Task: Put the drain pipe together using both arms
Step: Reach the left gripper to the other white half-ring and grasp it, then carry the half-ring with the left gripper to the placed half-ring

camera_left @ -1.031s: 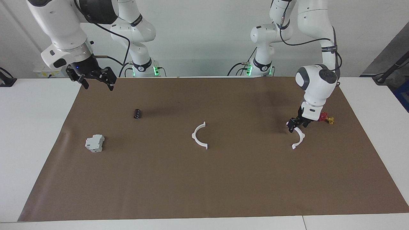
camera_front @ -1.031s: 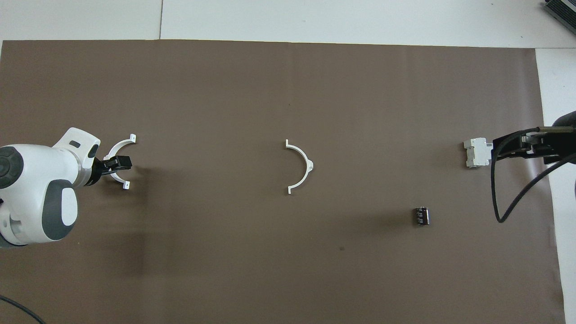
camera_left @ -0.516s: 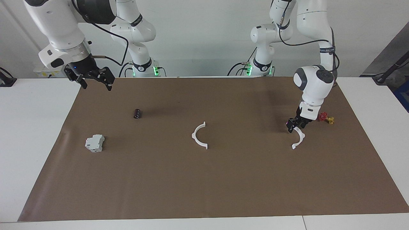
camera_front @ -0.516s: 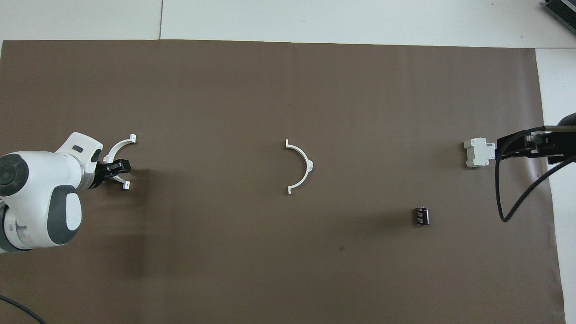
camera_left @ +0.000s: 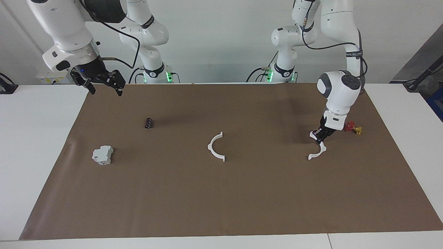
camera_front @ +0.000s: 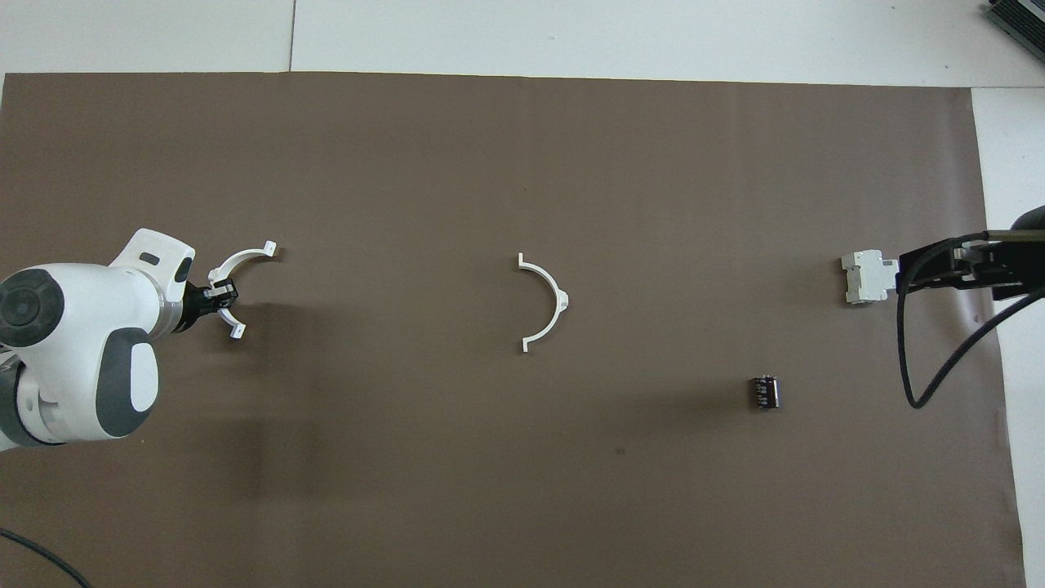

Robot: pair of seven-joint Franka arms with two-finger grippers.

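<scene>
Two white jointed arms, the left arm [camera_left: 341, 93] and right arm [camera_left: 65, 31], carry black bands, grey joint caps and looping black cables. Green lights glow at both bases; the grippers are black.

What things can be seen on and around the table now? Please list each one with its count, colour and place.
half-ring arc: 1, white, lying mid-mat.
held half-ring arc: 1, white, toward the left arm's end of the table, clamped in the left gripper.
boxy block: 1, grey-white, toward the right arm's end of the table.
small cylinder: 1, black, nearer to the robots than the block.
small valve-like part: 1, red and yellow, beside the left gripper.
mat: 1, brown, covering the white table.
left gripper: 1, black, shut on the held arc.
right gripper: 1, black, open, raised over the mat's edge.
</scene>
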